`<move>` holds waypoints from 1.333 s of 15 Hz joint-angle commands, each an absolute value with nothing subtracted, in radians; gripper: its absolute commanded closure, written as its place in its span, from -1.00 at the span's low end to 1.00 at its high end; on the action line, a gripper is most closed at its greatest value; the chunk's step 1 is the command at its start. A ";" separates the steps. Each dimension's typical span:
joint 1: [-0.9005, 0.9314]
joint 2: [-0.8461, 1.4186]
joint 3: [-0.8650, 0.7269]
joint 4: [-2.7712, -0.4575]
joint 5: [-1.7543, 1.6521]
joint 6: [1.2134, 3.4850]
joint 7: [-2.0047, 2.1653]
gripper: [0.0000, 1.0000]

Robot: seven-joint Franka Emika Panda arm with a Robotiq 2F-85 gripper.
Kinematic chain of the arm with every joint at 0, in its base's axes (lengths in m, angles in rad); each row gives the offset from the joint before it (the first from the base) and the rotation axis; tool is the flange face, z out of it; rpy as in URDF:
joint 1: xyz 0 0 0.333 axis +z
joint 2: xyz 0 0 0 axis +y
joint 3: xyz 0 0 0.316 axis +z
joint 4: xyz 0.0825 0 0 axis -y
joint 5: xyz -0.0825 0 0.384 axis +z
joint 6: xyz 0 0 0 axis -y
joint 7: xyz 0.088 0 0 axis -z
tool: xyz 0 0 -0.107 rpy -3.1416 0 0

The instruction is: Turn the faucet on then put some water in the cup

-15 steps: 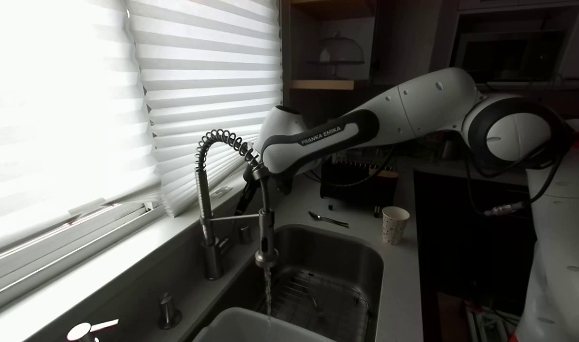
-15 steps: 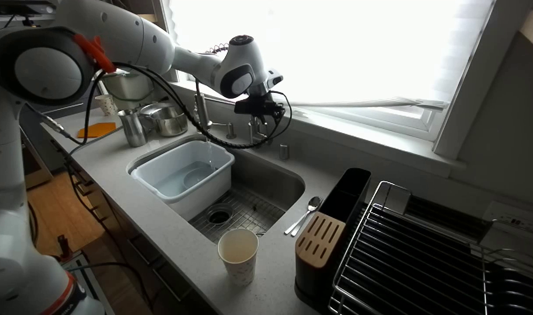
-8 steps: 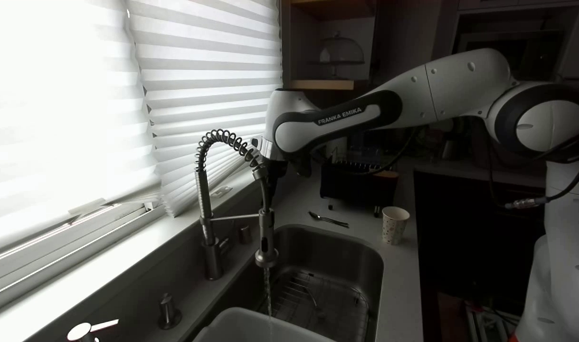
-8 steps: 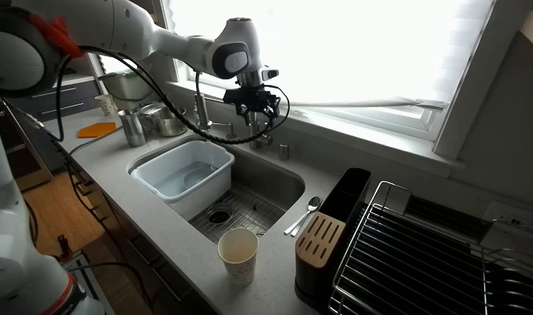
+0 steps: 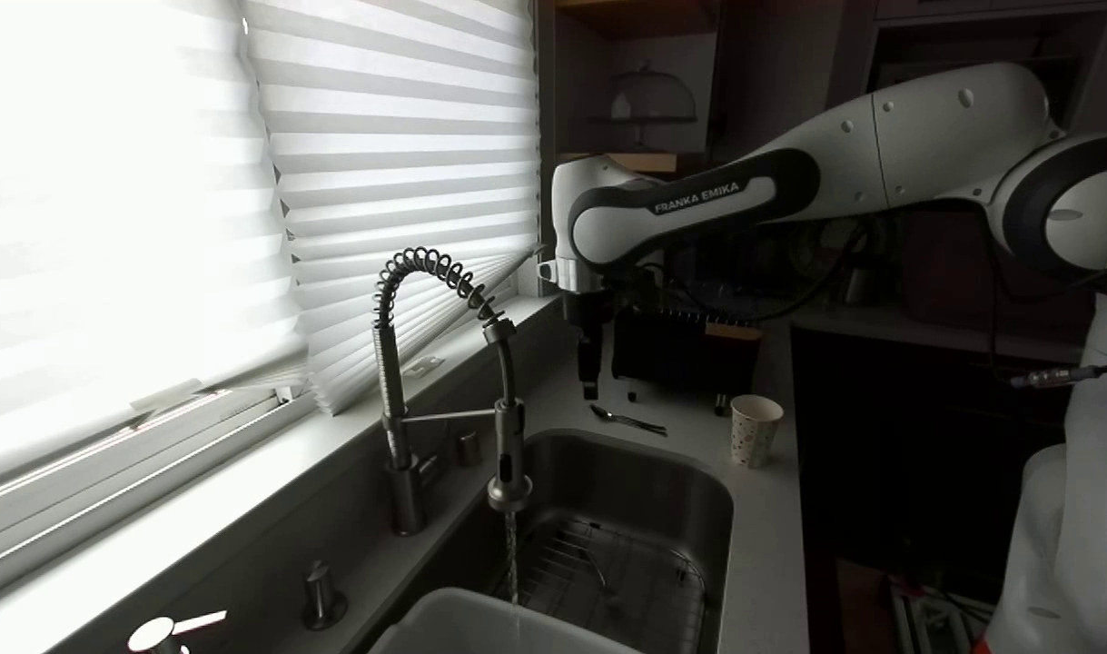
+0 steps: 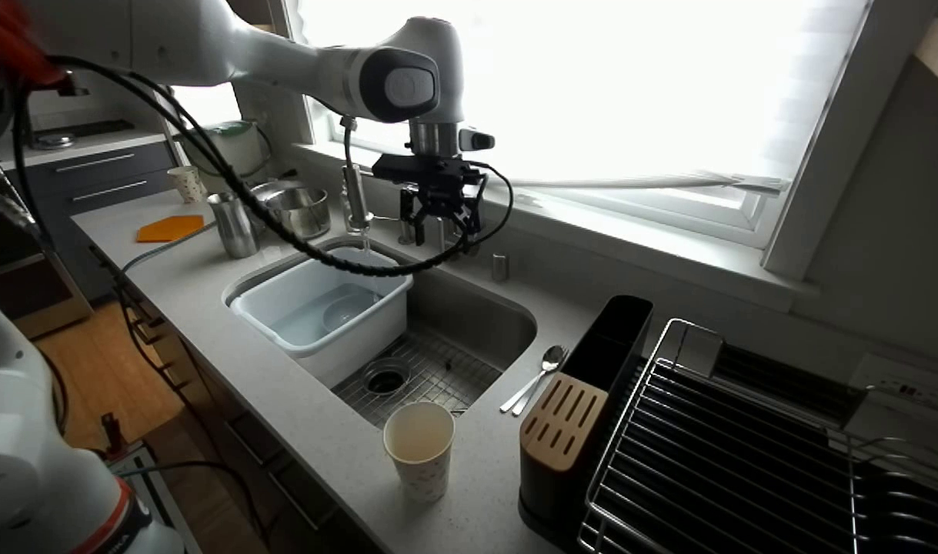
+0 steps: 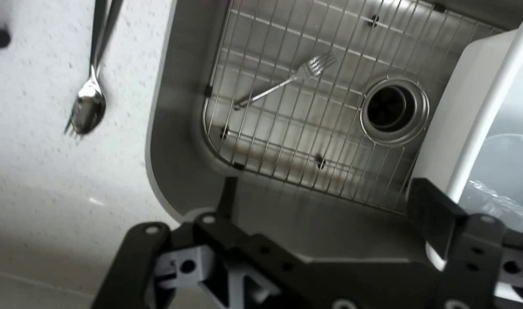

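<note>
The chrome faucet [image 5: 390, 391] with its coiled neck stands behind the sink. Its spray head [image 6: 355, 201] also shows in an exterior view. A thin stream of water [image 5: 512, 554] runs from it into the tub; it also shows in the wrist view [image 7: 501, 201]. The cup [image 6: 421, 454], a speckled off-white paper cup, stands upright on the counter at the sink's end, also in an exterior view [image 5: 755, 431]. My gripper [image 7: 325, 189] is open and empty, fingers wide apart, pointing down. In an exterior view the gripper [image 6: 447, 231] hangs above the sink's back edge, apart from the cup.
A white tub [image 6: 365, 342] holding water sits in the sink [image 6: 476, 304]. A spoon and fork [image 6: 536, 378] lie beside a black caddy [image 6: 561, 419] and dish rack [image 6: 746, 446]. A metal pitcher [image 6: 234, 225] and another paper cup [image 6: 186, 185] stand at the far end.
The gripper has moved away from behind the faucet and turned from tilted to pointing down. Water runs throughout. The cup has not moved.
</note>
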State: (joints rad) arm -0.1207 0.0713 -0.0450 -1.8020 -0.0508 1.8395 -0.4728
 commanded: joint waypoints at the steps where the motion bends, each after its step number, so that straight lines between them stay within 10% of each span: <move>1: -0.154 -0.032 -0.105 -1.927 -0.058 1.813 -0.474 -1.00; 20: -0.253 -0.131 -0.272 -2.010 0.010 1.772 -0.444 -1.00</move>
